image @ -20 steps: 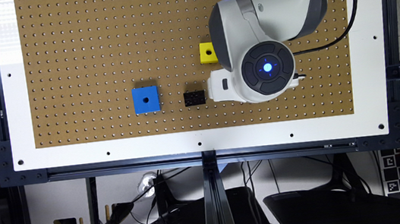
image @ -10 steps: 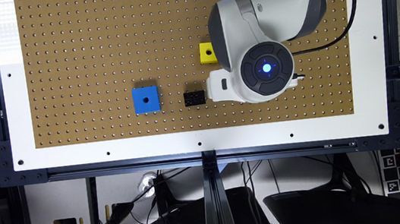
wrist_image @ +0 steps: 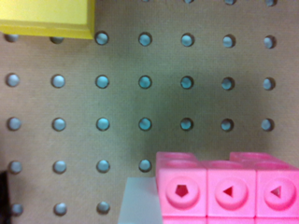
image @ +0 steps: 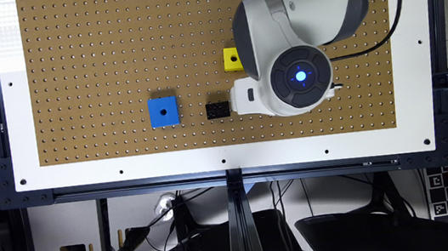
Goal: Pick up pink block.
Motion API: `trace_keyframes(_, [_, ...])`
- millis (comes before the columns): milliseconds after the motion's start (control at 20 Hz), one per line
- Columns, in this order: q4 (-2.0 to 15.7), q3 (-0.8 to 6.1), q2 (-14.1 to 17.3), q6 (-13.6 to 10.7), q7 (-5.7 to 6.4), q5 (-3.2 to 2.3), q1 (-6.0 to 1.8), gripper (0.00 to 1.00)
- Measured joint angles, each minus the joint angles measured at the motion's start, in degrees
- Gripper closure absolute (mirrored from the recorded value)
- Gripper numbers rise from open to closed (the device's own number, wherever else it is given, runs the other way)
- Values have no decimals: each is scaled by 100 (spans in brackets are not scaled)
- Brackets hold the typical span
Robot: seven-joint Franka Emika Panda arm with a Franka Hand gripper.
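Pink block (wrist_image: 227, 189): smooth plastic, slight sheen, moulded studs. Yellow cube (image: 233, 59): smooth plastic, matt to semi-gloss. Blue cube (image: 163, 112): matt plastic. Black brick (image: 218, 110): dark plastic, dull. Pegboard (image: 112, 49): brown fibrous hardboard, matt, finely rough in the wrist view. Bench (image: 253, 156) border: smooth white, faintly reflective. Arm (image: 295, 39) casing: glossy white and grey plastic. Frame rail (image: 240, 226): black metal.

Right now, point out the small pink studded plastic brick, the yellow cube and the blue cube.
Small pink studded plastic brick (wrist_image: 228, 191): wrist view, middle stud face.
Yellow cube (image: 230, 65): exterior view, near its left edge.
Blue cube (image: 157, 118): exterior view, top face, off its hole.
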Motion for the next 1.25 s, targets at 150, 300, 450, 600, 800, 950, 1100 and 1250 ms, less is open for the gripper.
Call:
trace_keyframes(150, [1,22,-244,-250,27,0,-1,100])
trace_keyframes(300, [0,51,-535,-553,60,1,0,100])
trace_keyframes(450, [1,56,-631,-644,65,1,0,100])
trace_keyframes(600, [3,69,-885,-848,68,18,-1,100])
trace_keyframes(800, [1,99,-1157,-1121,95,26,-1,100])
trace_keyframes(950, [1,106,-1204,-1132,109,26,-2,100])
trace_keyframes(1100, [1,108,-1226,-1134,116,26,-2,100])
trace_keyframes(1250, [1,108,-1228,-1134,120,26,-2,100])
